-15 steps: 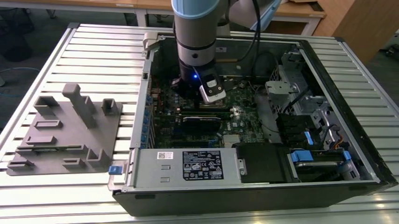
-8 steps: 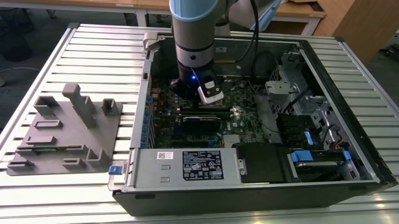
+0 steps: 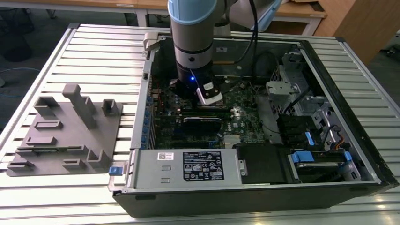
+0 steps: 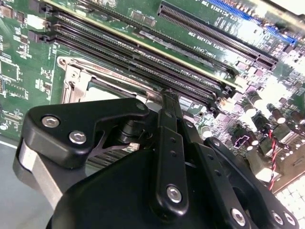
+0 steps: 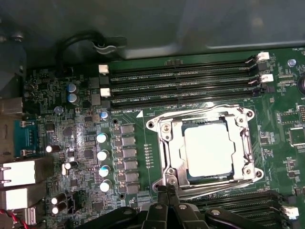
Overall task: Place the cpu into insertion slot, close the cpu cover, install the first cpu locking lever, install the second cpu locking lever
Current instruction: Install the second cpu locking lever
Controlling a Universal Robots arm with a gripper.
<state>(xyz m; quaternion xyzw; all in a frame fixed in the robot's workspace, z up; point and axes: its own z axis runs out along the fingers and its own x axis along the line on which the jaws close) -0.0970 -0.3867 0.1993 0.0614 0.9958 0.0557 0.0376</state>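
Under closed cpu cover point(image 5: 206, 125): dull silver cpu point(image 5: 208, 148) seated; claw point(image 5: 167, 192) pinched together, empty.

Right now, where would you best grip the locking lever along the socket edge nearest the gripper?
Probably its bent end, at the corner beside the gripper, pinched across the rod from above. The lever is a thin rod lying flat along the cover, leaving little room elsewhere.
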